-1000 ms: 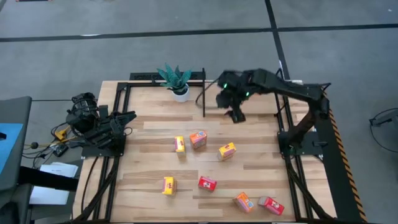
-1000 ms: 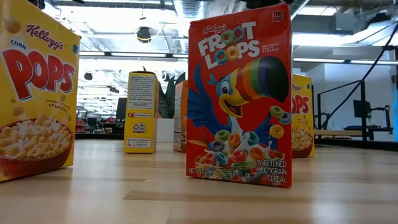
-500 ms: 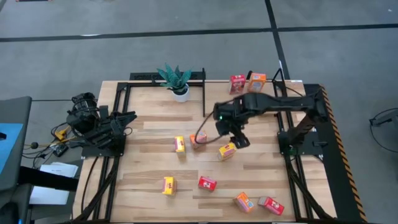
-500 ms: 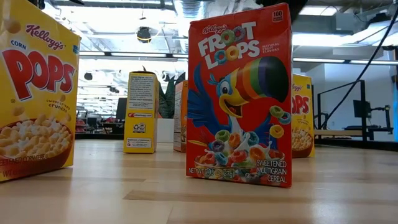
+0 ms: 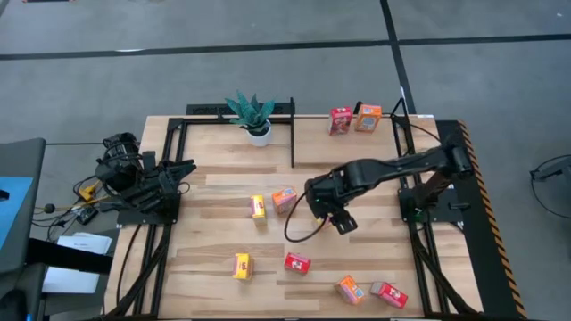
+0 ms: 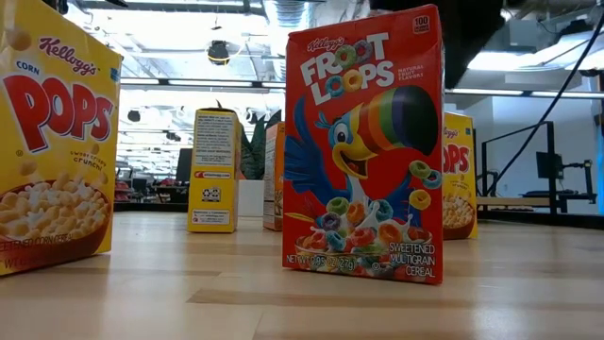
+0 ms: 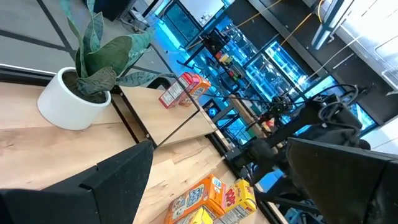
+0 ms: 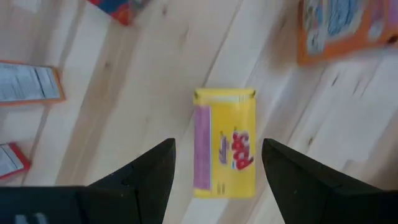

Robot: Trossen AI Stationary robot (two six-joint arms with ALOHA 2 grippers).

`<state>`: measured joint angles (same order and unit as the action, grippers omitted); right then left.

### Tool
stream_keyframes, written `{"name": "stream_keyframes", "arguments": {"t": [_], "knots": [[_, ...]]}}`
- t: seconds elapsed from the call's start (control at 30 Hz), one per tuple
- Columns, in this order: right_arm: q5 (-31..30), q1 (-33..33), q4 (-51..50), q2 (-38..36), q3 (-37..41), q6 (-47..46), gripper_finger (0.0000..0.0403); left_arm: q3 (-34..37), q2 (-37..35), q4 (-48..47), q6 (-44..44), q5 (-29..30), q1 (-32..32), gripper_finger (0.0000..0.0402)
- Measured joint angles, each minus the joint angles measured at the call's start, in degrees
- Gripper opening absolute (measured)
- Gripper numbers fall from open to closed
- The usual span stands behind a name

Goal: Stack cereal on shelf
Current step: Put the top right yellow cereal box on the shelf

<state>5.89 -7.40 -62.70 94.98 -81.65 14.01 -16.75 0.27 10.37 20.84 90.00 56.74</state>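
The right gripper (image 5: 332, 217) hung over the middle of the pale, grained wood table (image 5: 214, 183), its two dark fingers (image 8: 146, 174) spread apart and empty, framing a small yellow cardboard box (image 8: 224, 142) that stood upright on the planks beneath it. An orange box (image 5: 284, 199) and another yellow one (image 5: 258, 207) stood just beside that spot. Four more little rectangular boxes were scattered along the near edge. Two boxes, a red one (image 5: 340, 120) and an orange one (image 5: 368, 118), already sat side by side on the shelf (image 5: 343, 147), framed by thin black metal rails. The left gripper (image 5: 171, 176) rested at the table's left edge, fingers wide, nothing between them. A spiky green plant (image 5: 251, 111) stood in a smooth white pot.
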Motion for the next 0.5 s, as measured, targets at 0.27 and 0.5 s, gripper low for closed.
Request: {"name": "stream_keyframes", "arguments": {"t": [0.27, 0.5], "knots": [[0.09, -0.11, 5.77, 0.02, 5.88, -2.02, 0.0265, 0.0, 0.0, 0.02, 0.0, 0.01, 0.01, 0.0359], [0.07, -0.07, 6.98, 0.0, 7.04, -2.15, 0.0258, 0.0, 0.0, 0.02, 0.0, 0.02, 0.01, 0.0359]]}}
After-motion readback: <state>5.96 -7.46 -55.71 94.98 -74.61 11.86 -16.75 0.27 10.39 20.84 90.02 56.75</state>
